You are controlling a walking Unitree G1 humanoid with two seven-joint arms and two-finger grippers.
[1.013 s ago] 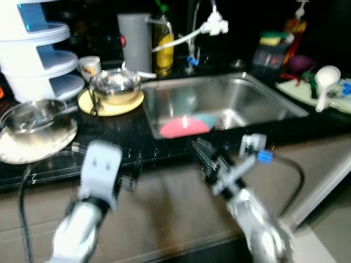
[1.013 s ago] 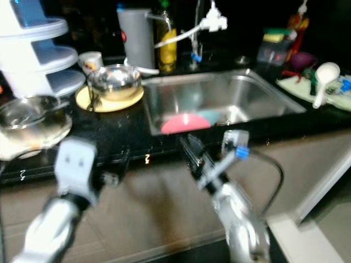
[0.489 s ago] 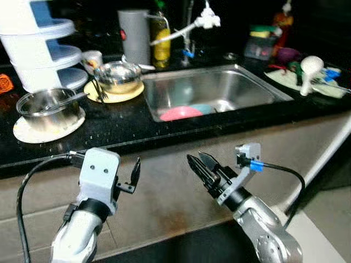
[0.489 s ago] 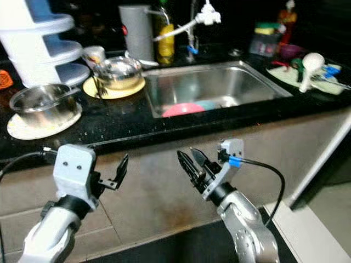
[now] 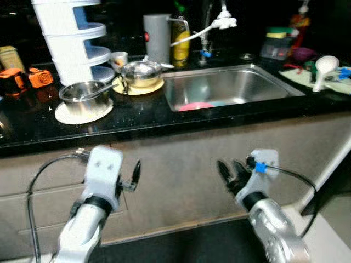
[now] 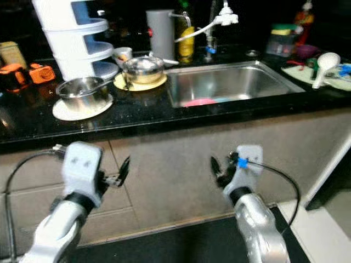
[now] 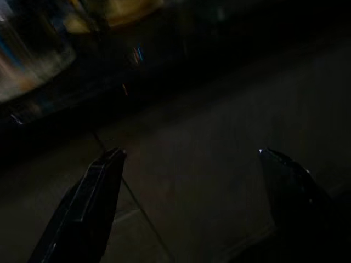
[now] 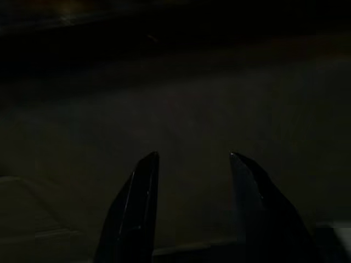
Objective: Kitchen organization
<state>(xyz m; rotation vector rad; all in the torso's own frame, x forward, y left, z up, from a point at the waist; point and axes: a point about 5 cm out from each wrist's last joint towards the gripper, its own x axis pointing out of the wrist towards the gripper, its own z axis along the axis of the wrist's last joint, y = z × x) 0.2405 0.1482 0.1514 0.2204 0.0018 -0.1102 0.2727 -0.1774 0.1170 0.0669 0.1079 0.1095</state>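
A steel sink [image 5: 236,87] is set in the black counter [image 5: 137,118]; a pink plate [image 5: 192,106] lies in it beside a blue dish. Left of the sink, a steel bowl [image 5: 141,73] rests on a yellow plate [image 5: 131,89], and a steel pot [image 5: 83,97] sits on a white plate. Both grippers hang below the counter's edge, facing the grey cabinet front. My left gripper [image 5: 135,174] is open with its fingers wide apart [image 7: 192,153]. My right gripper [image 5: 230,172] is also open and holds nothing [image 8: 194,156].
A white tiered rack [image 5: 74,38] stands at the back left beside orange items [image 5: 27,79]. A grey cylinder [image 5: 157,37], a yellow bottle [image 5: 181,38] and the faucet [image 5: 216,24] line the back. A white ladle [image 5: 323,68] lies on a mat at the right.
The camera has drawn back and shifted, so more of the counter's left end shows. Both grippers stay low before the cabinet, and the right one sits lower in the picture.
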